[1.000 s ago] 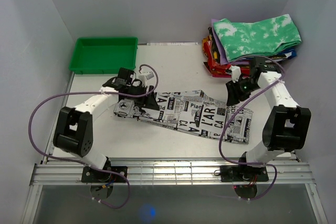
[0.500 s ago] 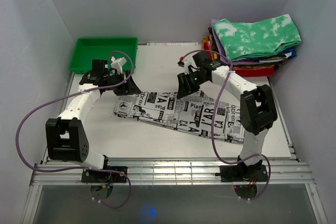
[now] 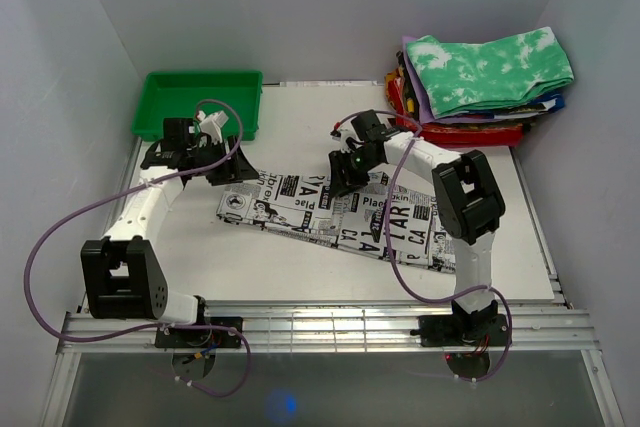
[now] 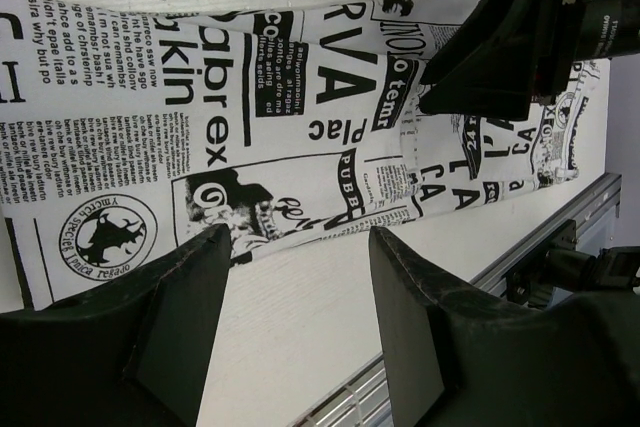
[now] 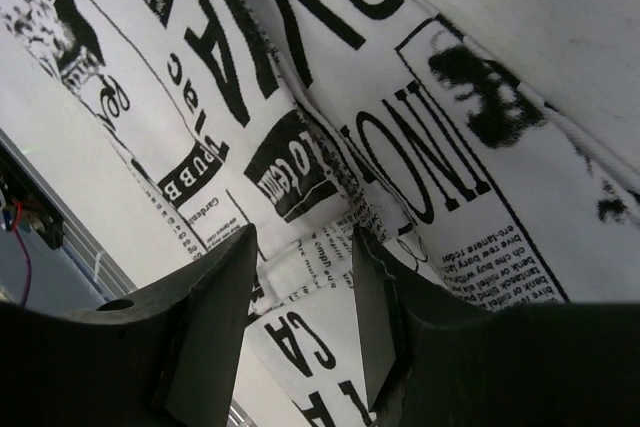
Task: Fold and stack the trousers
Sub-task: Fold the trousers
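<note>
One pair of trousers (image 3: 340, 217), white cloth covered in black newspaper print, lies across the middle of the table (image 3: 300, 272). It forms a long flat band, one end towards the table's left edge, the other slanting to the near right corner. I judge it is already folded lengthwise, leg on leg. The right wrist view shows creases and a raised ridge. It is not yet folded short and not stacked.

Your left gripper (image 3: 236, 172) sits at the band's far left corner, jaws apart, nothing in them. Its wrist view shows bare table under the gap and the cloth edge just beyond. Your right gripper (image 3: 340, 175) hangs low over the band's far edge near the middle. Its jaws are apart too, with cloth below but not pinched.

You're probably spaced like this to take two points on the far edge and fold the band. The stack of folded clothes (image 3: 480, 77) sits at the far right corner, the green tray (image 3: 200, 102) at the far left.
</note>
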Available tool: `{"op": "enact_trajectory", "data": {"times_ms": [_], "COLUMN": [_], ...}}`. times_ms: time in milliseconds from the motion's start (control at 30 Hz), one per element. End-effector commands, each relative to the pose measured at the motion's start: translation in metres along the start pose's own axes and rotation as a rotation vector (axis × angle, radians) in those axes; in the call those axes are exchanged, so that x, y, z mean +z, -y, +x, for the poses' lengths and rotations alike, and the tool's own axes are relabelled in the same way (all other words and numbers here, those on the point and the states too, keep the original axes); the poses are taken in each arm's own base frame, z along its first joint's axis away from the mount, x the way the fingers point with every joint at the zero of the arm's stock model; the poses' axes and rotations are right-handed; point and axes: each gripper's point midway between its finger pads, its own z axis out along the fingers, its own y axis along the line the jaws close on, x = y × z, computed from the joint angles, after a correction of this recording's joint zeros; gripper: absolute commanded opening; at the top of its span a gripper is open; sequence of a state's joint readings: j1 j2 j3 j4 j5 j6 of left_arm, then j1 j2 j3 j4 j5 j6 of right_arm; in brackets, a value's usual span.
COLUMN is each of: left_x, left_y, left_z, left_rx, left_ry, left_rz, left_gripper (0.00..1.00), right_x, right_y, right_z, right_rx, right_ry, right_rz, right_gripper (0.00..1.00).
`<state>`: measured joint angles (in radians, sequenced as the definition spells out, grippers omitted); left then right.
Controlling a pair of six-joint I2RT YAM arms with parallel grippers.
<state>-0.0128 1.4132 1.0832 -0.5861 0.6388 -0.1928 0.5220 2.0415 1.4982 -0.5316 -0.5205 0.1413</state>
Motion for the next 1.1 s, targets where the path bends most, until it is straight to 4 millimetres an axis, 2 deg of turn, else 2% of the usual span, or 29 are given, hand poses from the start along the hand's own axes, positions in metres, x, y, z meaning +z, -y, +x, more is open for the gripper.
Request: {"op": "enact_trajectory", "data": {"times_ms": [0,167,333,433,467,567,633,667,733,800,967,1067], "left_x": [-0.012,-0.012,-0.012,-0.011,-0.011,-0.011,-0.011,-0.010,-0.009,-0.009,-0.010,-0.014], "left_y": [0.007,0.004,0.003,0.002,0.002,0.000,0.000,-0.001,-0.002,-0.003,-0.005,-0.020], "left_z": [0.001,0.001,0.007,0.010,0.010,0.009,0.008,0.007,0.008,0.008,0.007,0.003], "left_rx": [0.009,0.009,0.004,-0.002,-0.002,0.001,0.005,0.005,0.004,-0.002,0.007,-0.012], "left_ry": [0.027,0.026,0.015,0.009,0.009,0.009,0.011,0.011,0.012,0.011,0.013,0.031], "left_rz": [0.003,-0.003,-0.004,-0.005,-0.008,-0.013,-0.017,-0.018,-0.020,-0.023,-0.038,-0.085], "left_gripper": [0.68,0.68,0.68,0.68,0.68,0.68,0.68,0.68,0.68,0.68,0.68,0.69], "right_x": [0.001,0.008,0.008,0.007,0.007,0.001,-0.009,-0.011,-0.018,-0.020,-0.029,-0.025], "right_y": [0.004,0.009,0.003,0.001,-0.002,-0.007,-0.014,-0.014,-0.015,-0.006,0.019,0.030], "right_z": [-0.024,-0.034,-0.038,-0.036,-0.034,-0.033,-0.033,-0.026,-0.020,-0.008,0.000,0.001], "right_rx": [-0.019,-0.039,-0.055,-0.057,-0.056,-0.053,-0.065,-0.063,-0.063,-0.046,-0.021,-0.039], "right_ry": [0.059,0.068,0.067,0.064,0.058,0.053,0.057,0.043,0.036,0.011,-0.011,-0.039], "right_rz": [0.025,0.035,-0.003,-0.013,-0.025,-0.035,-0.038,-0.033,-0.026,-0.008,0.042,0.071], "right_gripper": [0.49,0.49,0.47,0.37,0.29,0.17,0.12,0.08,0.08,0.08,0.08,0.08]}}
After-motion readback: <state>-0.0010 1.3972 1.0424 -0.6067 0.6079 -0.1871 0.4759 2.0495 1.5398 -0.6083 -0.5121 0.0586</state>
